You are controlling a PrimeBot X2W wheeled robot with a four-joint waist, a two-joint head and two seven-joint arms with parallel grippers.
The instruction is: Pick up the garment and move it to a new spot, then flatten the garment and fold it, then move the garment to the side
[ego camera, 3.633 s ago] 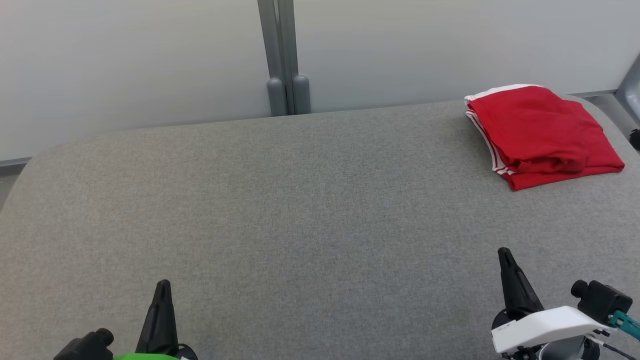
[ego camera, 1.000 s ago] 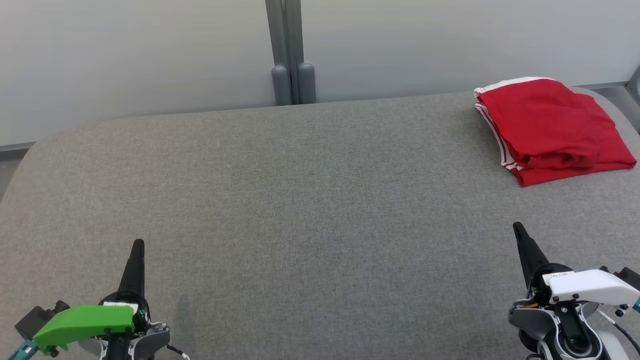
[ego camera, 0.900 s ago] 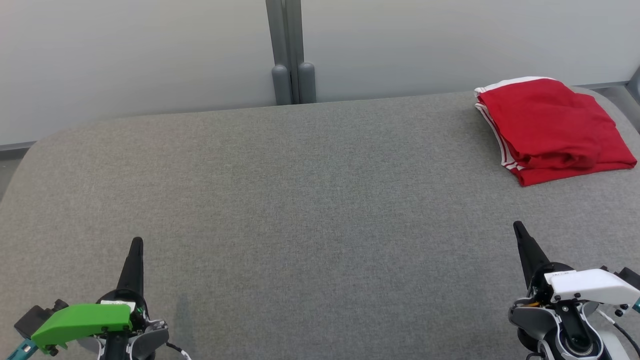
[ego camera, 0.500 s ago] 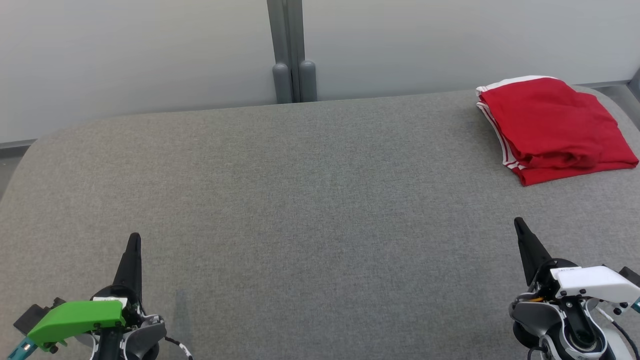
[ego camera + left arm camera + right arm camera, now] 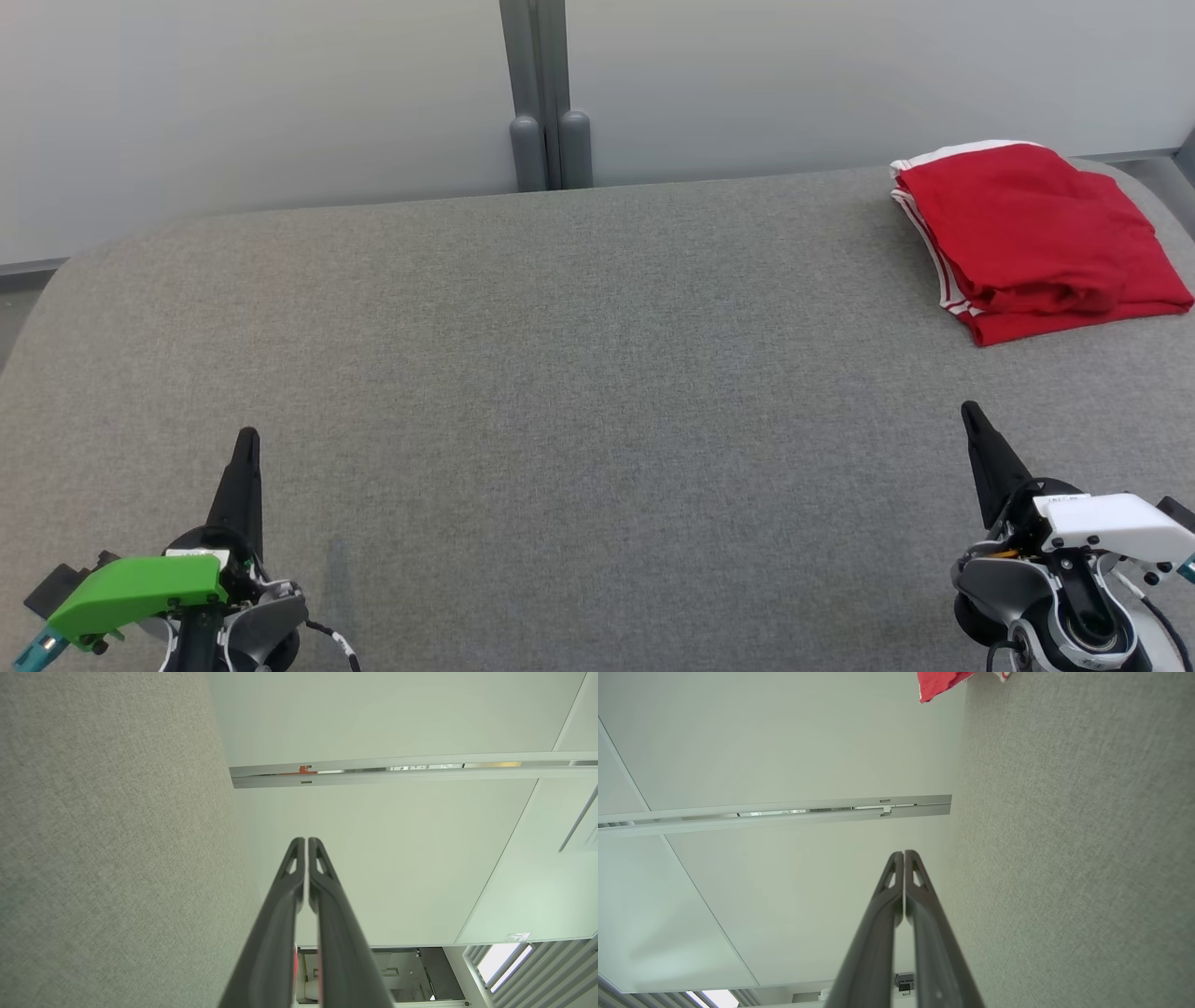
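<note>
Black-fingered left gripper (image 5: 247, 441) and right gripper (image 5: 970, 413) hover above the table, closed, pointing forward.

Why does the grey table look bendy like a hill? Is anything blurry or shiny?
Head view: the grey table curves, probably the wide lens; soft even light, no glare, red garment sharp. Left wrist view: left gripper blurry near the camera, wall rail slanted. Right wrist view: right gripper blurry near the camera, white panel shiny.

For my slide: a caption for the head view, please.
Folded red garment at far right of grey surface; left hand and right hand shut and empty.
</note>
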